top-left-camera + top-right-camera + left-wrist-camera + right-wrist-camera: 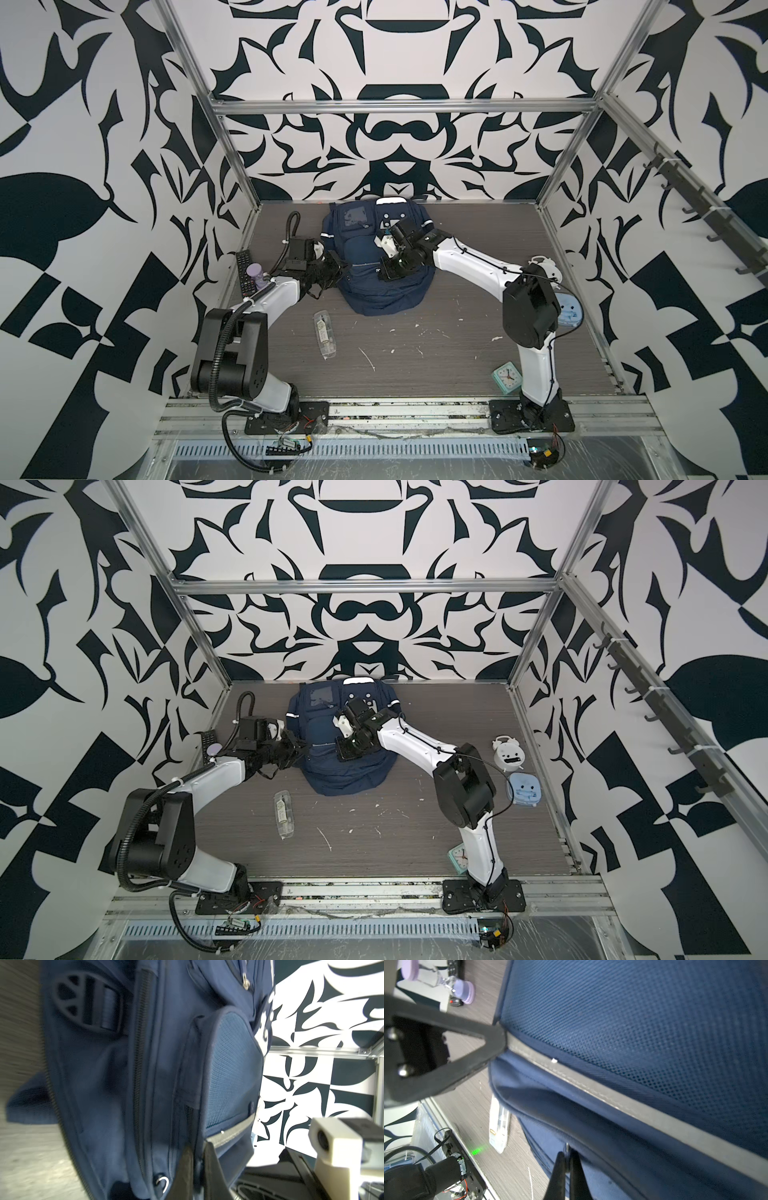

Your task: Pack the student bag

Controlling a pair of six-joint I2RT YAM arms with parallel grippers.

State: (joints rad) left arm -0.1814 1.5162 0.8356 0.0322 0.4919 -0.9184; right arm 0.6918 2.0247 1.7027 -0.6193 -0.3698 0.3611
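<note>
The student bag (374, 291) (332, 775), a navy backpack, lies flat at the back middle of the table in both top views. My left gripper (345, 269) (305, 748) comes in from its left side. In the left wrist view this gripper (197, 1151) is shut on the edge of the bag (104, 1084) at the end of a grey strip (230, 1132). My right gripper (384, 272) (341, 752) rests on top of the bag. In the right wrist view it (566, 1154) is shut on a small metal zipper pull of the bag (633, 1022).
A clear plastic case (325, 334) lies in front of the bag, to the left. A remote (245, 270) and a purple hourglass (254, 276) sit by the left wall. A teal clock (508, 376), a white alarm clock (508, 752) and a pale blue item (524, 789) are on the right.
</note>
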